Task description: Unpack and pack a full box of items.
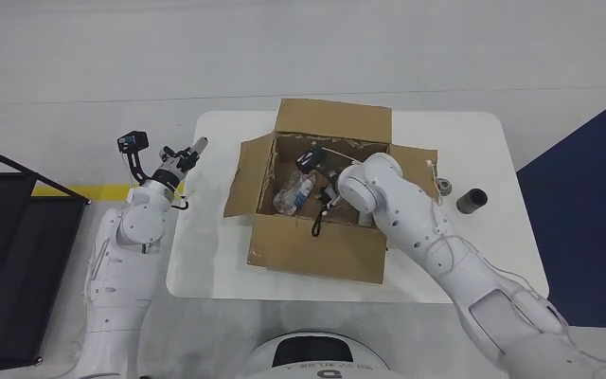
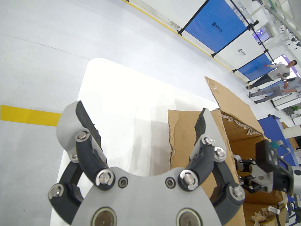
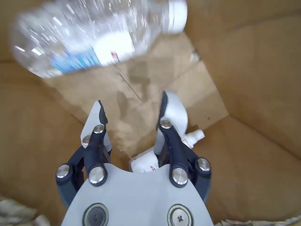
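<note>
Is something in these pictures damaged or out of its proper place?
The cardboard box is damaged: one flap has a torn, ragged edge, and the rim beside it is frayed. Inside, the clear bottle lies on its side ahead of the open right pincer. Dark patches on the box floor may be shadows or stains.

1. You are looking at a box (image 1: 317, 251) of matt brown cardboard, its torn edges showing rough and fibrous.
2. The bottle (image 3: 77, 31) is showing clear, glossy plastic with a smooth white cap.
3. The table (image 1: 213, 265) is presenting a smooth white top.
4. The left gripper (image 2: 141, 112) is showing smooth grey shells, ribbed black pads (image 2: 89, 123) and shiny metal screws.
</note>
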Controlling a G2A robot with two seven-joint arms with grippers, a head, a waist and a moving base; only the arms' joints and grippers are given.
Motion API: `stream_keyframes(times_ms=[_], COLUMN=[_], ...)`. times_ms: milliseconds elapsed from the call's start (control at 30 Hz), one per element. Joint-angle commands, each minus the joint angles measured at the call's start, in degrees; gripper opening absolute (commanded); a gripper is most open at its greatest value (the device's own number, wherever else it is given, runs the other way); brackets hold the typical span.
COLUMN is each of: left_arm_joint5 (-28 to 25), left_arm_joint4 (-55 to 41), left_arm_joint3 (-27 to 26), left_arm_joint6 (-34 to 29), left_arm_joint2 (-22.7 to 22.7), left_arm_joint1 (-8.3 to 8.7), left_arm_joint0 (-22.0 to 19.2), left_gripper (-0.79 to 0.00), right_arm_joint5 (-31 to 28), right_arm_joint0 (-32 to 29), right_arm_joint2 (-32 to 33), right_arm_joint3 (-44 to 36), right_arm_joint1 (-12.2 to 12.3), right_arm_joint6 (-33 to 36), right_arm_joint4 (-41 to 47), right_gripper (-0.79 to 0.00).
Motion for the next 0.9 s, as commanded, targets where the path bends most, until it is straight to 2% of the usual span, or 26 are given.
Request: stream_keyframes(times_ms=[0, 67, 133, 167, 733, 800, 867], left_arm_joint5=[0.0, 0.0, 0.0, 0.0, 0.0, 0.0, 0.0], left_arm_joint4=[0.0, 0.0, 0.0, 0.0, 0.0, 0.0, 0.0], left_arm_joint3=[0.0, 0.0, 0.0, 0.0, 0.0, 0.0, 0.0], left_arm_joint6=[0.0, 0.0, 0.0, 0.0, 0.0, 0.0, 0.0], left_arm_joint2=[0.0, 0.0, 0.0, 0.0, 0.0, 0.0, 0.0], left_arm_joint1=[0.00, 0.00, 0.00, 0.00, 0.00, 0.00, 0.00], left_arm_joint0=[0.0, 0.0, 0.0, 0.0, 0.0, 0.0, 0.0], left_gripper=[0.000, 0.000, 0.000, 0.000, 0.000, 0.000, 0.000], right_arm_joint5=[0.8, 1.1, 0.5, 0.2, 0.2, 0.6, 2.8], right_arm_joint0=[-1.1, -2.7, -4.9, -5.6, -5.6, -6.8, -7.7], right_arm_joint2=[1.9, 3.7, 6.2, 7.1, 7.1, 8.1, 10.0], right_arm_joint3=[-2.9, -6.3, -10.8, -12.5, -12.5, -12.6, -13.6], right_arm_joint1=[0.6, 1.2, 1.9, 2.2, 2.2, 2.3, 2.4], right_arm_joint6=[-0.6, -0.4, -0.1, 0.1, 0.1, -0.8, 1.3], right_arm_joint4=[-1.5, -2.7, -2.5, -2.6, -2.6, -1.1, 1.6], right_gripper=[-0.385, -0.329, -0.092, 0.000, 0.000, 0.000, 0.000])
